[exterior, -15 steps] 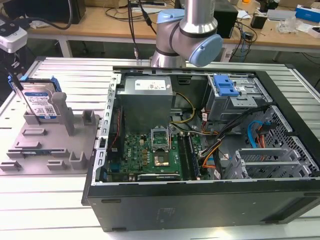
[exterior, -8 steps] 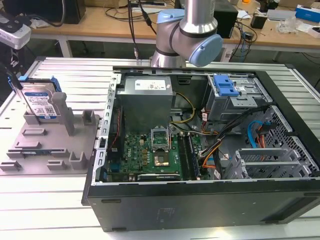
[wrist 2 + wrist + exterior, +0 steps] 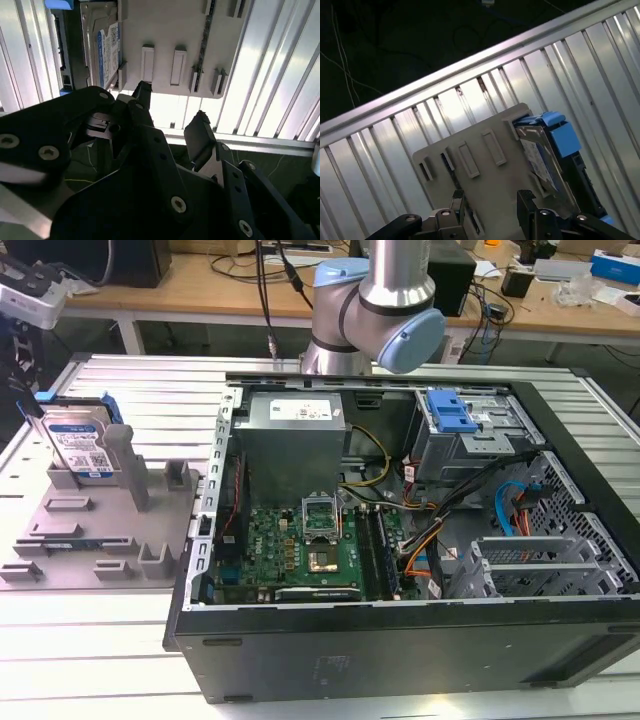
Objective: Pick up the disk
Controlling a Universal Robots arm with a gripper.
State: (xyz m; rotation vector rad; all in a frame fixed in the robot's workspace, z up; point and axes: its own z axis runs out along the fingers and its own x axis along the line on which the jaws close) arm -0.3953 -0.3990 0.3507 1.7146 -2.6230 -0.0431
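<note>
The disk stands on edge in a slot of the grey fixture, at the exterior view's left; it is silver with a white-and-blue label and blue rails. In the first wrist view the disk sits at one end of the fixture. My gripper hangs open some way off the fixture, apart from the disk. The second wrist view has the disk beyond one black fingertip. Nothing lies between the fingers of the gripper.
An open computer case fills the middle and the exterior view's right, with a blue drive bracket inside. The fixture's upright posts stand beside the disk. The arm rises behind the case. The table is ribbed aluminium.
</note>
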